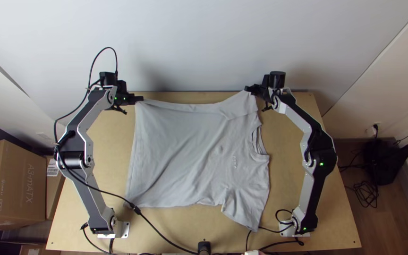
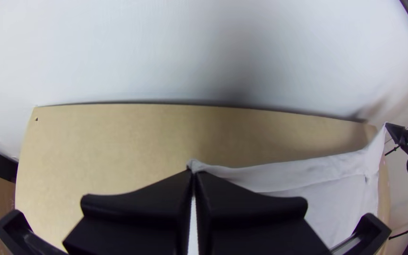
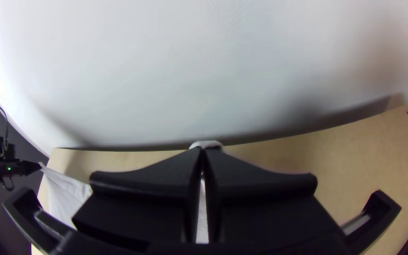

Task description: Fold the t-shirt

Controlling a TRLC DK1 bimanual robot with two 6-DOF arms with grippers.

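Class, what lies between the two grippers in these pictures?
The top view shows the far edge of the grey t-shirt spanning from the left gripper to the right gripper, each pinching its cloth.

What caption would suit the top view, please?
Left gripper and right gripper hold a grey t-shirt by its far side.

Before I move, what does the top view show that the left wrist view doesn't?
Top view: the neckline, the near sleeve, the left base and the right base.

Left wrist view: a tuft of cloth poking past the closed fingers of the left gripper.

Both: the shirt, its hem corner in that gripper, its far sleeve in the right gripper, and the table.
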